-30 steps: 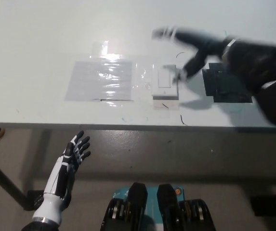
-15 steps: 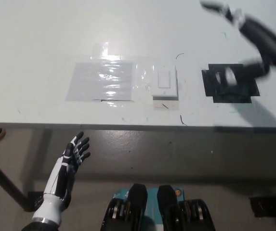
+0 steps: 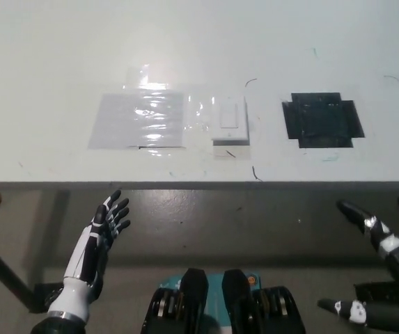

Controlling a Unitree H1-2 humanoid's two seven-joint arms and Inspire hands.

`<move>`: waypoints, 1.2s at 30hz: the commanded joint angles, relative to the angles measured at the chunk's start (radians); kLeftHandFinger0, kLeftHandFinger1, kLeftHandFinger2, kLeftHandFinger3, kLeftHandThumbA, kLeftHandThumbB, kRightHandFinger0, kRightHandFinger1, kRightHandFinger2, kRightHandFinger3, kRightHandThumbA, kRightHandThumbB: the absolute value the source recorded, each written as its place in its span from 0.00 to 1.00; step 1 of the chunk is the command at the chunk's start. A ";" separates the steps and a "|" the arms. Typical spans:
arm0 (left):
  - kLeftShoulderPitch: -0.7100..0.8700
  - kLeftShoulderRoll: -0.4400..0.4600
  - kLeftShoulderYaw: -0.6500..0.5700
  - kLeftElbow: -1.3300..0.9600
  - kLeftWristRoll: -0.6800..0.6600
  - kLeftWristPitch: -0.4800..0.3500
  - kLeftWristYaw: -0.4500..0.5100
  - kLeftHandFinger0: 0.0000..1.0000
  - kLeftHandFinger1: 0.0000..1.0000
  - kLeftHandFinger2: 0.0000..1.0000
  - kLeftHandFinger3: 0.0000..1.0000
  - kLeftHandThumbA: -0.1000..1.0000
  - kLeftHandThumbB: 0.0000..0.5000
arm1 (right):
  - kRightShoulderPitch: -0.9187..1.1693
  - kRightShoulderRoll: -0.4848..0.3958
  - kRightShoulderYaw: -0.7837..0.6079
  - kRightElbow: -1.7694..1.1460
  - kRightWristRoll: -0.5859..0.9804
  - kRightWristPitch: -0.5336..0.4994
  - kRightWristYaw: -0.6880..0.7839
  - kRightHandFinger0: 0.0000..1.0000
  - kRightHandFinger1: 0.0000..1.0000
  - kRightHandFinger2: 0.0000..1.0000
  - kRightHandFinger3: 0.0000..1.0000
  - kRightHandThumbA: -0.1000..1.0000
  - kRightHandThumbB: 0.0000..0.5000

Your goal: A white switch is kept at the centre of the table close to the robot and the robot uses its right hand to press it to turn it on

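White switch (image 3: 229,119) found flat on the white table (image 3: 185,42), near the front edge at centre, roughly 12 o'clock from the robot's body. Held under clear shiny tape, with a taped transparent sheet (image 3: 138,119) just beside it at 9 o'clock and a black tape patch (image 3: 322,120) apart from it at 3 o'clock. Rocker position too small to read; on or off cannot be told.

Right hand (image 3: 380,278) noted off the table altogether, below the front edge at about 4 o'clock from the switch, well apart from it. Fingers spread, nothing held. No contact with the switch or the tabletop.

Left hand (image 3: 102,233) noted at rest below the table edge, at about 7 o'clock from the switch. Fingers extended and apart, nothing held.

Progress, as a judgement: no press under way at this moment, and the working hand in a lowered, parked posture. Whether the press is already done cannot be confirmed from the switch itself. If done, nothing left. If not, still to do: raising the right hand over the table edge, reaching toward 10 o'clock, and pressing the rocker.
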State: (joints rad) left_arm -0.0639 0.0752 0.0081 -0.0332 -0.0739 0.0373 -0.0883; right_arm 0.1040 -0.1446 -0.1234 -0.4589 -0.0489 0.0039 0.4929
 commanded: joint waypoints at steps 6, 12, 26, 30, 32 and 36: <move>-0.028 0.003 0.007 -0.027 -0.007 -0.038 -0.002 1.00 1.00 1.00 1.00 1.00 0.11 | -0.098 0.138 -0.033 0.346 0.121 -0.261 -0.156 1.00 1.00 1.00 1.00 1.00 0.25; -0.035 0.008 0.005 -0.032 -0.012 -0.028 -0.010 1.00 1.00 1.00 1.00 1.00 0.13 | -0.121 0.148 -0.042 0.497 0.107 -0.318 -0.194 1.00 1.00 1.00 1.00 0.94 0.21; -0.036 0.015 -0.001 -0.025 -0.007 -0.035 -0.018 1.00 1.00 1.00 1.00 1.00 0.10 | -0.131 0.119 -0.013 0.551 0.096 -0.336 -0.241 1.00 1.00 1.00 1.00 0.94 0.19; -0.037 0.017 -0.001 -0.020 -0.012 -0.042 -0.024 1.00 1.00 1.00 1.00 1.00 0.08 | -0.131 0.115 -0.007 0.548 0.095 -0.332 -0.249 1.00 1.00 1.00 1.00 0.94 0.20; -0.030 0.018 -0.002 -0.023 -0.009 -0.041 -0.023 1.00 1.00 1.00 1.00 1.00 0.07 | -0.124 0.116 -0.003 0.545 0.096 -0.333 -0.251 1.00 1.00 1.00 1.00 0.94 0.20; -0.002 0.015 -0.006 -0.033 -0.005 -0.032 -0.023 1.00 1.00 1.00 1.00 1.00 0.08 | -0.100 0.114 0.005 0.546 0.089 -0.343 -0.256 1.00 1.00 1.00 1.00 0.93 0.21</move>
State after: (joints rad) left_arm -0.0761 0.0844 0.0071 -0.0347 -0.0755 0.0349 -0.0978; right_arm -0.0016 -0.0187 -0.1312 0.1013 0.0269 -0.2735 0.2645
